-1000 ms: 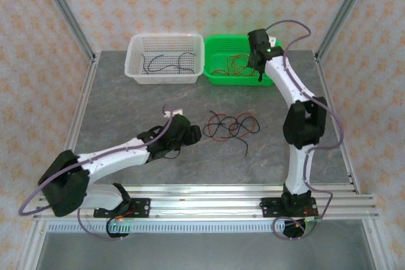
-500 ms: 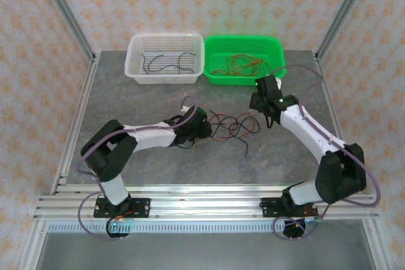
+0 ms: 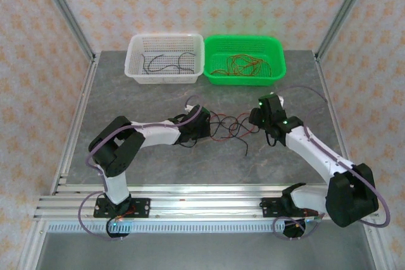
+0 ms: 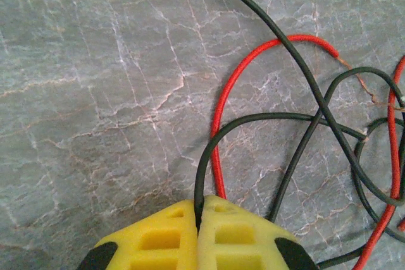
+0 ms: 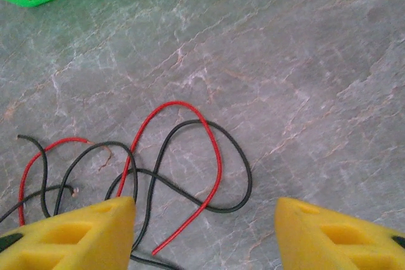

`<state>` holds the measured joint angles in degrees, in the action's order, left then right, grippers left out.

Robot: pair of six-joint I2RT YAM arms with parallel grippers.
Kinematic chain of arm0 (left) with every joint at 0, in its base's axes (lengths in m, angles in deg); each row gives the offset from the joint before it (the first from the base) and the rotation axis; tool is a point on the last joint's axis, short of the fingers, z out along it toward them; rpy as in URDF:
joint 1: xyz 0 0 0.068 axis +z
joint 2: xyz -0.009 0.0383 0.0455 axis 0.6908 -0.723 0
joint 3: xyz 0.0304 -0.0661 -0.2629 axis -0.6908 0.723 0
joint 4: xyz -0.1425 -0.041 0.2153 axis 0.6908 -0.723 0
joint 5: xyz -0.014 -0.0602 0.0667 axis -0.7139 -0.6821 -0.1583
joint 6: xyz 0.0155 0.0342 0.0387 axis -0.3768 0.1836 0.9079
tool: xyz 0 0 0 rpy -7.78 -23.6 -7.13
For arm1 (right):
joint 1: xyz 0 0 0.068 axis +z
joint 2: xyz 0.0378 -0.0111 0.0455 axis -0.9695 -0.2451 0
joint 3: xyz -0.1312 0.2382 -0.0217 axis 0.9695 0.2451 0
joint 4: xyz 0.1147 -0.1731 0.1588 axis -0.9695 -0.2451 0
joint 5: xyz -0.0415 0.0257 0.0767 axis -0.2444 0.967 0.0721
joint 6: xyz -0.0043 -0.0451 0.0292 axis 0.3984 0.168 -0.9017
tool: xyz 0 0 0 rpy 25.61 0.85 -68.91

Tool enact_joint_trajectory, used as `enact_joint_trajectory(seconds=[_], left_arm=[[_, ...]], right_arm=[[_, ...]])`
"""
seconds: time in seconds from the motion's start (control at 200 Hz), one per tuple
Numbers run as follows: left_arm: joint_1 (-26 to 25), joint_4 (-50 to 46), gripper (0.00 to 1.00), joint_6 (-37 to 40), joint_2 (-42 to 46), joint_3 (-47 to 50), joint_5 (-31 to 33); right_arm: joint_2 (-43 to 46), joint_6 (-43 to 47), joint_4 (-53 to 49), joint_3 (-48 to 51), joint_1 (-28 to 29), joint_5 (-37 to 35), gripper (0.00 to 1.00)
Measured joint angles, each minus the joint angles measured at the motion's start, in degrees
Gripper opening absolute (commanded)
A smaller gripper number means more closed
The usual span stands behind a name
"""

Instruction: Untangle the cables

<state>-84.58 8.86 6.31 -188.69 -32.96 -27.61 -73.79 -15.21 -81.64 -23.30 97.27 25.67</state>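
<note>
Thin red and black cables [image 3: 231,124] lie tangled at centre frame, the left gripper [image 4: 199,207] pinching a black one, the right gripper [image 5: 205,213] spread wide above. Light and limp, they look best gripped near a loose end

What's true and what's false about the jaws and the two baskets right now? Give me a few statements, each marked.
The left jaws are shut on a black cable. True.
The right jaws grip a red cable. False: they stand open over the tangle, holding nothing.
The green basket holds reddish cables. True.
The white basket holds nothing. False: black cables lie in it.
</note>
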Motion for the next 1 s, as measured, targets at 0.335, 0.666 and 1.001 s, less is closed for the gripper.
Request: enact_joint_trajectory(seconds=[0.335, 0.666, 1.001], left_arm=[[-0.74, -5.01, 0.00, 2.27, 8.83, -4.35, 1.97], [-2.32, -11.26, 0.00, 3.52, 17.99, -10.99, 3.98], [-3.56, -16.70, 0.00, 4.94, 17.97, -13.86, 5.44]], right_arm=[[2.95, -1.46, 6.45, 3.82, 0.00, 10.16, 0.59], [1.95, -8.66, 17.92, 6.62, 0.98, 23.61, 0.57], [1.40, -16.70, 22.27, 6.38, 6.21, 20.31, 0.55]])
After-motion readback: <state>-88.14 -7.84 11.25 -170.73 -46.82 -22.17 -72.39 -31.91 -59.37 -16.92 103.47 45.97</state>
